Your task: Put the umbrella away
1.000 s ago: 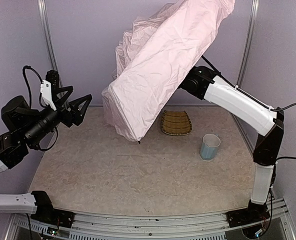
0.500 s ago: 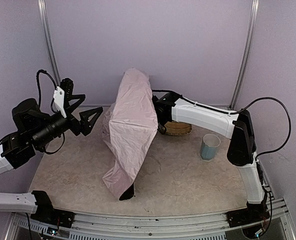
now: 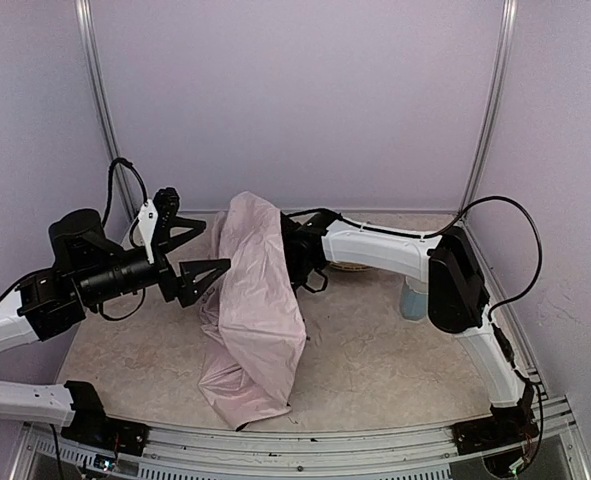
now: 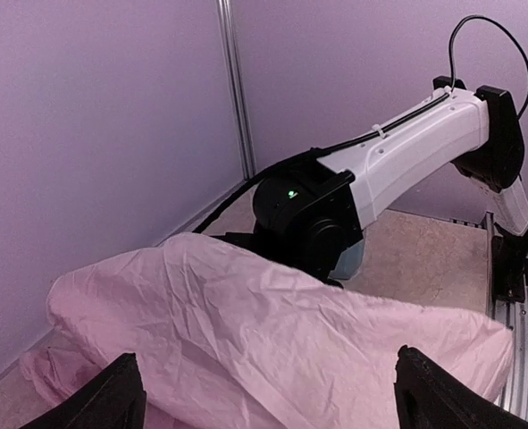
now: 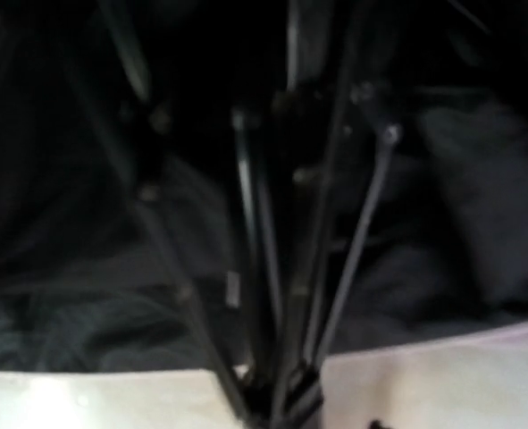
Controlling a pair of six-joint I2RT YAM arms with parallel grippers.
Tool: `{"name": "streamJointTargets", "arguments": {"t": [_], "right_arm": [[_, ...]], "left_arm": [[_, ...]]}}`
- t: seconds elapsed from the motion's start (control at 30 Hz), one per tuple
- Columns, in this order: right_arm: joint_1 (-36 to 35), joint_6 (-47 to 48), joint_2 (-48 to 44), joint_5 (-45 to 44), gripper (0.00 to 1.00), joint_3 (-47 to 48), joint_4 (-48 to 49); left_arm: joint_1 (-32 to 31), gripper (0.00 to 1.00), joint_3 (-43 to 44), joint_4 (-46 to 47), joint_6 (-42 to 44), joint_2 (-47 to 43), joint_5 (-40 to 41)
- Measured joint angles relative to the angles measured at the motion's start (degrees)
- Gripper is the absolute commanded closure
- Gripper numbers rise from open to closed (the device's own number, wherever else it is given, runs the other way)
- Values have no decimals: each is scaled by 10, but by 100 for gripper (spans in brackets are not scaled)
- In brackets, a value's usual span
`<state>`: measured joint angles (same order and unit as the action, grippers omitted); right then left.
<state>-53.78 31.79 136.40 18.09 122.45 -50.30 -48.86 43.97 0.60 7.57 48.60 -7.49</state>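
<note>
The umbrella (image 3: 255, 300) is a crumpled pale-pink canopy lying from the table's middle toward the front edge. It fills the lower left wrist view (image 4: 264, 331). My left gripper (image 3: 213, 246) is open, with its jaws wide apart just left of the canopy, and holds nothing. Its black fingertips (image 4: 112, 393) frame the fabric. My right gripper (image 5: 277, 393) is tucked under the canopy and opening around the black shaft and ribs. A pale strip shows at the bottom of the right wrist view, below the dark lining. In the top view the fabric hides the right gripper.
A woven yellow tray (image 3: 358, 267) peeks out behind the right arm at the back. A light-blue cup (image 3: 411, 298) stands to its right, partly hidden by the arm. Metal frame posts and purple walls enclose the table. The rail runs along the front edge.
The umbrella came down from high in the air and collapsed onto the table. The right arm lowered and reached left with it. The left gripper moved right, up to the canopy.
</note>
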Motion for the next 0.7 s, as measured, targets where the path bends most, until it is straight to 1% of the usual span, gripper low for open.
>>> {"name": "streamJointTargets", "arguments": {"t": [0.07,0.1,0.2,0.23,0.27,0.3,0.4,0.5,0.57,0.67,0.7], "right_arm": [[0,-13,3,12,37,-1,0],[0,-17,3,16,21,-2,0],[0,-32,3,30,19,-2,8],[0,-36,3,32,15,-3,9],[0,-40,3,33,2,-5,9],[0,-47,2,33,0,-6,8],[0,-59,-7,26,0,-33,12],[2,-75,-37,20,0,-95,21],[5,-87,-72,17,0,-154,38],[8,-99,-131,12,5,-231,74],[8,-102,-151,10,8,-252,90]], "left_arm": [[-5,6,0,0,4,0,-5],[-9,6,0,0,7,1,-9],[-29,6,0,-6,21,6,-19],[-38,6,0,-13,28,9,-22],[-48,6,1,-22,34,12,-22],[-58,6,1,-33,39,14,-18],[-87,6,1,-58,48,15,18],[-96,6,3,-72,45,13,58],[-96,6,8,-78,38,13,94],[-93,6,14,-82,23,13,137],[-91,6,16,-83,18,13,145]]}}
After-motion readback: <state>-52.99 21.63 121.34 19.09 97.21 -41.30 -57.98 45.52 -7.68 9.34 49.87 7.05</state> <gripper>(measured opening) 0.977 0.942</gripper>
